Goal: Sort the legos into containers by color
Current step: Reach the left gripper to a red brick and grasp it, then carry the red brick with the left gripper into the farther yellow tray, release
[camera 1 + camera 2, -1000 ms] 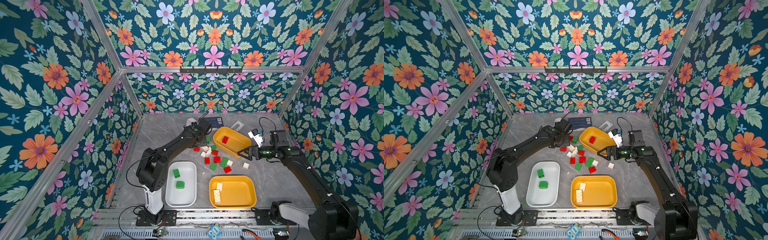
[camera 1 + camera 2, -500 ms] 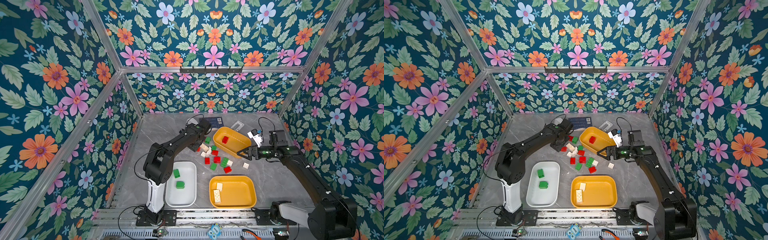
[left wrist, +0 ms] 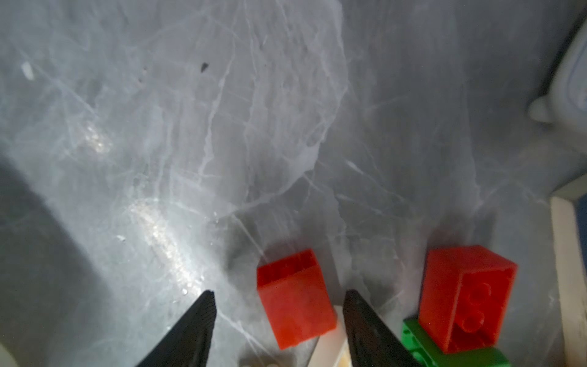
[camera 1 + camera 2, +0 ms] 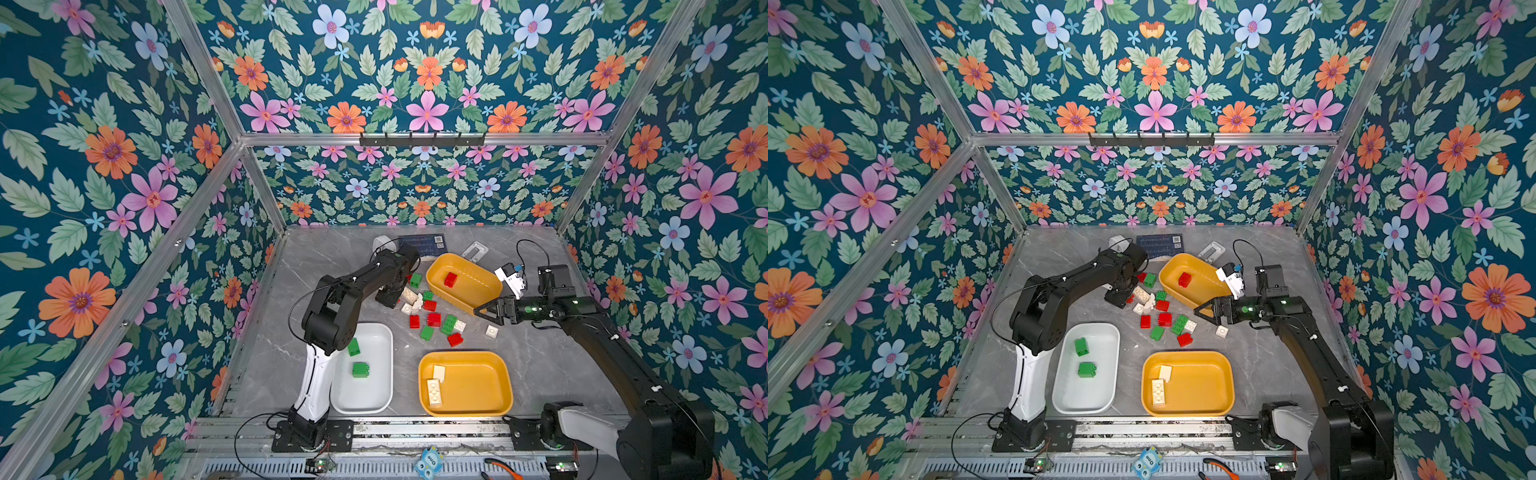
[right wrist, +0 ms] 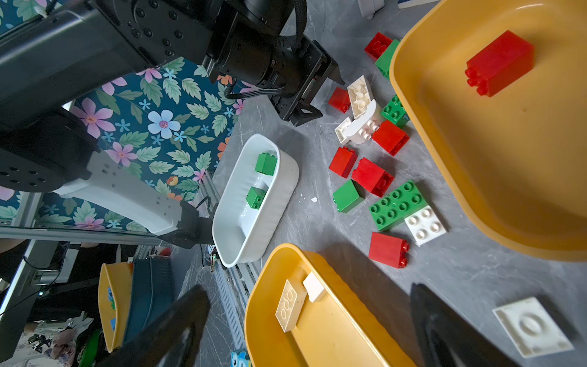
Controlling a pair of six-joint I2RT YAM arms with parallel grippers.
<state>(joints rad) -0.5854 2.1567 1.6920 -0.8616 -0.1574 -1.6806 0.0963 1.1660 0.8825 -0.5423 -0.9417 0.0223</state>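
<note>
Loose red, green and cream legos (image 4: 432, 320) lie in a heap on the grey table. My left gripper (image 3: 278, 292) is down at the heap's left edge. It stands open around a small red brick (image 3: 295, 298), with a gap on each side. My right gripper (image 4: 484, 312) hovers open and empty right of the heap, by the far yellow container (image 4: 478, 282), which holds one red brick (image 4: 450, 279). The white container (image 4: 374, 399) holds two green bricks (image 4: 353, 347). The near yellow container (image 4: 478, 386) holds two cream bricks (image 4: 434, 390).
A lone cream square brick (image 4: 491, 331) lies under my right gripper. A dark QR card (image 4: 424, 243), a white rounded gadget (image 4: 381, 242) and a small clear piece (image 4: 475, 250) sit at the back. Floral walls close in three sides.
My left gripper has come down from the back onto the heap's left edge, and its jaws have narrowed a little. The right arm has hardly moved.
</note>
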